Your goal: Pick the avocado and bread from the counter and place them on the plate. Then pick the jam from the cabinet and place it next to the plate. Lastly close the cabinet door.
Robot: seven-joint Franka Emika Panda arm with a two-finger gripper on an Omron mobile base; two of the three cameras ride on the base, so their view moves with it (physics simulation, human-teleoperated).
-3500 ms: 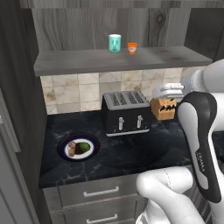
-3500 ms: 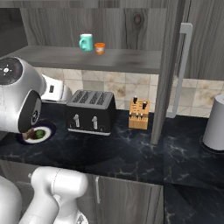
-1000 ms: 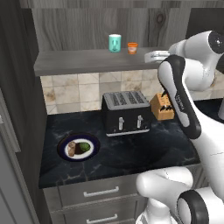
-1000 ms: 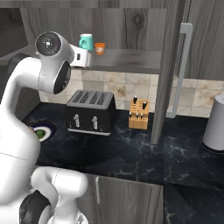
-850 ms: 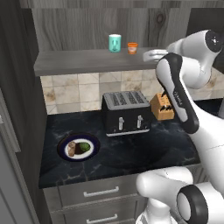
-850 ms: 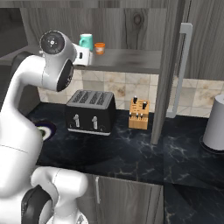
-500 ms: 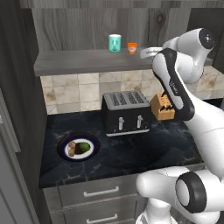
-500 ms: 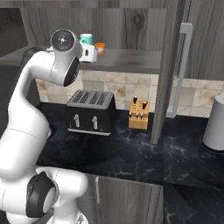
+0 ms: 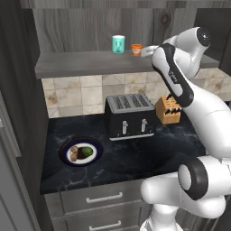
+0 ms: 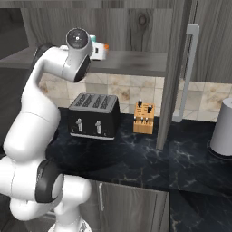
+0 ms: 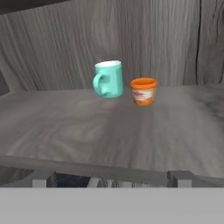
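Note:
The orange jam (image 11: 143,91) stands on the cabinet (image 9: 90,63) shelf, right of a teal cup (image 11: 109,79). My gripper (image 11: 111,180) is open at the shelf's front edge, level with the jam (image 9: 136,49) and a short way from it, nothing between its fingers. From the left base view the gripper (image 9: 144,52) sits just right of the jar. Down on the black counter (image 9: 149,155), the plate (image 9: 66,147) carries the bread (image 9: 74,154) and the avocado (image 9: 88,152). The cabinet door (image 10: 176,72) stands open, seen edge-on with its silver handle (image 10: 188,72).
A black toaster (image 9: 131,116) and a wooden knife block (image 9: 168,110) stand at the back of the counter under the shelf. A pale grey paper towel roll sits at the far right. Grey drawers (image 9: 94,198) run below the counter.
The arm has raised the hand to shelf height and carried it left toward the jam. The jaws have stayed open; plate, food and door have not moved.

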